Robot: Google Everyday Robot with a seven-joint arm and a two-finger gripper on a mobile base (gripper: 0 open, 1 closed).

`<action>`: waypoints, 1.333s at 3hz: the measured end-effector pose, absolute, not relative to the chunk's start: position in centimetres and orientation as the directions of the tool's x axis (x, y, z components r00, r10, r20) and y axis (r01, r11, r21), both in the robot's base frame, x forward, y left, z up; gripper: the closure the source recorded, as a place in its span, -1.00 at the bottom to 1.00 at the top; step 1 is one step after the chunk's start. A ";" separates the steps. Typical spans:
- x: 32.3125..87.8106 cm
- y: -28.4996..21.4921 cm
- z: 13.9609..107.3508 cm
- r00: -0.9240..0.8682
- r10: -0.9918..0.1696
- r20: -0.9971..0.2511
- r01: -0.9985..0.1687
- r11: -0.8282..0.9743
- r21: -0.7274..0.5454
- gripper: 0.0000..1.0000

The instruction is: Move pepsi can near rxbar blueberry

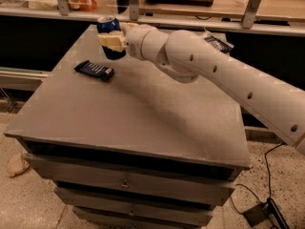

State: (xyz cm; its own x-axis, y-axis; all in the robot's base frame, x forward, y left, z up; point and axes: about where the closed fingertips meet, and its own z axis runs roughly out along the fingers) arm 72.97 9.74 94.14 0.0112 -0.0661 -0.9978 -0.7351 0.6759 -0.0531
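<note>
Desk: grey top with drawers below; it carries the items listed here.
Rxbar blueberry: lies flat on the left part of the desk, long axis running left-to-right, pale end hidden or too small to tell.
Pepsi can: upright at the far left of the desk, just behind and right of the bar. Near it, but not touching. Its base is lifted off the desk.
Gripper: my gripper is clamped around the can's mid-body, with the silver top showing above the fingers.
Arm: reaches in from the right, across the back half of the desk.
Snack bag: far right rear corner, partly behind my arm and well apart from the work.
Step, my reading: carry nearly complete; what remains is to set the can down and let go.
Risk 1: lowering too far toward the bar would put the can rim on the wrapper. A can resting on that edge would tip at release.
Risk 2: opening before the base is flat on the desk would drop the can, and it could roll off the left edge.
Risk 3: backing out sideways could drag a finger against the can and knock it over.
</note>
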 end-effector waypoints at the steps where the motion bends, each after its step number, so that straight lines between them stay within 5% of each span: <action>1: 73.0 9.1 93.4 0.019 -0.085 -0.996 -0.726 0.684 -0.073 1.00; 4: 72.8 8.6 91.2 0.067 -0.143 -0.987 -0.715 0.683 -0.147 1.00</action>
